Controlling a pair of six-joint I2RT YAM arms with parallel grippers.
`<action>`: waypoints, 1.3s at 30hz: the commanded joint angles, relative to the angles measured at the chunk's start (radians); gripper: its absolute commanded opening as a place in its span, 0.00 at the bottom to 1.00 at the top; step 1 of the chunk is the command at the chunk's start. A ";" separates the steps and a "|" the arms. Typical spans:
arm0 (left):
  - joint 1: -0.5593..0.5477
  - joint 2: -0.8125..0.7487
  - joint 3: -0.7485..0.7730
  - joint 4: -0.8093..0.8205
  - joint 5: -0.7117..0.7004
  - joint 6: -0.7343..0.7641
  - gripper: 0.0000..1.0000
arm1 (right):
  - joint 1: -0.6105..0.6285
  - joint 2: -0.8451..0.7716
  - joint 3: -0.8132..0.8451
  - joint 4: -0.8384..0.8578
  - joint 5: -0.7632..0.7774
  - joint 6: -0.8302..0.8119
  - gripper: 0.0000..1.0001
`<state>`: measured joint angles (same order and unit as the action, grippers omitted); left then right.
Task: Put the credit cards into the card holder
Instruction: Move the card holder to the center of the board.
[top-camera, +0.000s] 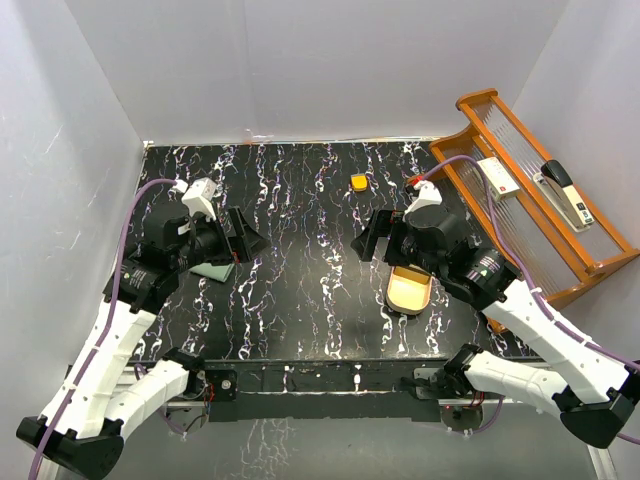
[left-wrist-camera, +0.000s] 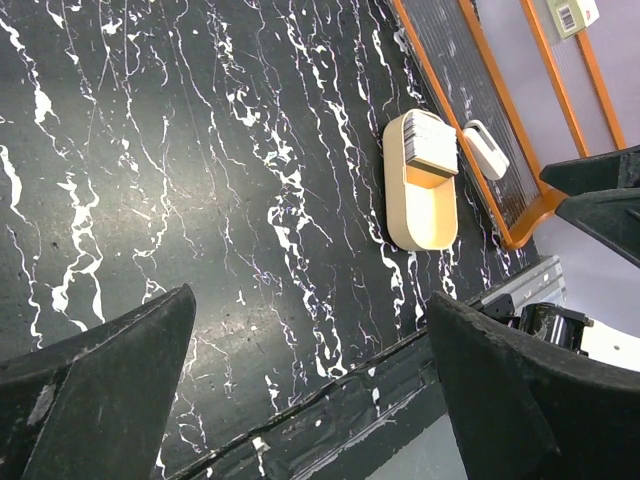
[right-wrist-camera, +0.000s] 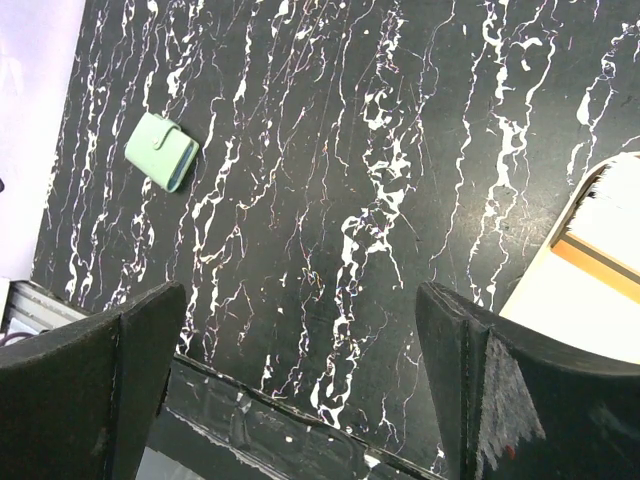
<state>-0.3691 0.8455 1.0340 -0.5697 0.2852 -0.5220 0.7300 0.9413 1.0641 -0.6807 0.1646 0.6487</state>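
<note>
The card holder (right-wrist-camera: 162, 150) is a closed pale green wallet lying flat on the black marbled table; in the top view it (top-camera: 212, 270) is partly hidden under my left arm. The credit cards (left-wrist-camera: 431, 146) stand stacked at one end of a tan oval dish (left-wrist-camera: 424, 215), with a tan card showing beneath the stack. The right wrist view catches them (right-wrist-camera: 612, 212) at its right edge. My left gripper (top-camera: 248, 238) is open and empty above the table, just right of the wallet. My right gripper (top-camera: 363, 240) is open and empty, left of the dish (top-camera: 408, 292).
A small orange block (top-camera: 358, 182) lies at the back centre. A wooden rack (top-camera: 560, 262) holding a stapler (top-camera: 566, 192) and a white box (top-camera: 498, 176) stands along the right side. The table's front edge (left-wrist-camera: 330, 385) is well below both grippers.
</note>
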 joint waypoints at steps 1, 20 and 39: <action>0.005 -0.015 0.013 -0.016 -0.038 0.021 0.99 | -0.005 -0.018 0.014 0.036 0.022 0.003 0.98; 0.007 0.162 -0.047 -0.158 -0.578 -0.103 0.98 | -0.005 0.262 0.107 0.066 0.018 -0.023 0.95; 0.325 0.503 -0.148 0.067 -0.482 -0.200 0.80 | -0.006 0.147 0.005 0.115 -0.013 -0.062 0.96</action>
<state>-0.0772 1.3384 0.9005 -0.5602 -0.2489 -0.6880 0.7300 1.1206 1.0943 -0.6228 0.1596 0.6136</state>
